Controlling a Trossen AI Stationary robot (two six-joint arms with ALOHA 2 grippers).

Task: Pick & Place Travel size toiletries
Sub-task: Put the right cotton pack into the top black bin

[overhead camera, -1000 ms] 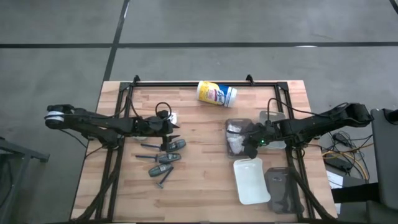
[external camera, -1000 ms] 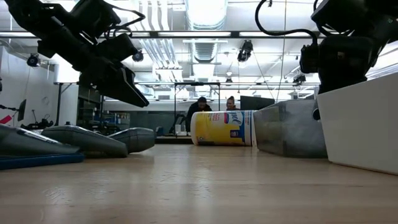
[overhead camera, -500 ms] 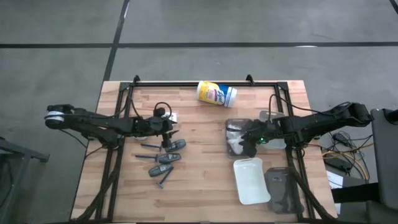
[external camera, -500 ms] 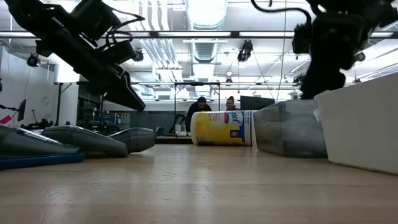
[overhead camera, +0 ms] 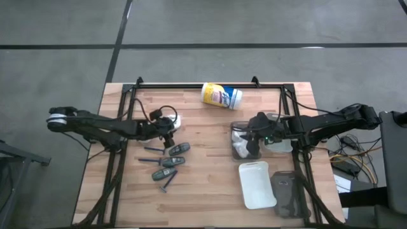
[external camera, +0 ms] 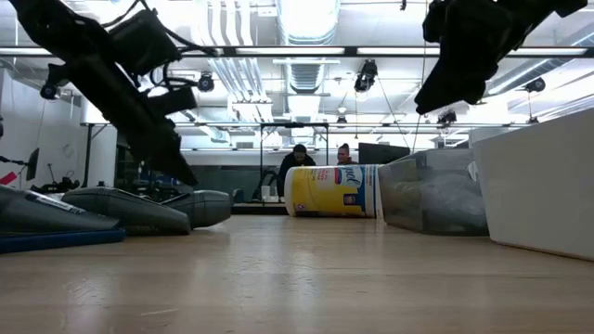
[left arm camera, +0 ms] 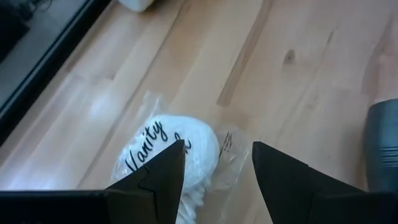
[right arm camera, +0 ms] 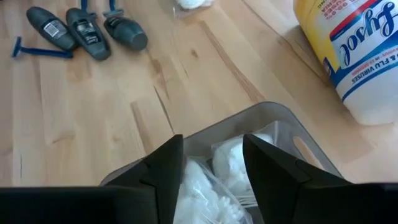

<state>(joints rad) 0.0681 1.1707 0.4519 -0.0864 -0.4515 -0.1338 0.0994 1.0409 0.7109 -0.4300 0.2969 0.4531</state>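
Observation:
A white crinkly packet [left arm camera: 163, 155] printed "Vanity" lies flat on the wood near the table's left middle [overhead camera: 173, 119]. My left gripper [left arm camera: 214, 163] is open and slants down over it, one finger on each side [overhead camera: 166, 128]. Three dark grey tubes [overhead camera: 172, 161] and slim blue-black sticks [overhead camera: 152, 150] lie just nearer the near edge. My right gripper [right arm camera: 211, 155] is open and hangs empty above a clear tray [overhead camera: 236, 127] that has white packets [right arm camera: 239, 155] in it. My left gripper comes at the white packet slanting down from the table's left side. One fingertip [left arm camera: 168, 168] overlaps the packet's bulge in the wrist view. I cannot tell whether it touches the packet. The packet lies flat on the table.
A yellow-and-white canister [overhead camera: 221, 95] lies on its side near the far edge. A white tray [overhead camera: 257, 184] and another clear tray [overhead camera: 289, 194] sit near the right front corner. Black frame rails [overhead camera: 210, 84] run along the table's edges. People show far off in the room [external camera: 320, 158].
My left gripper has tipped steeper and moved down and toward the far edge, toward the white packet. My right gripper has risen out of the clear tray and drawn toward the far edge. Its fingers stay open.

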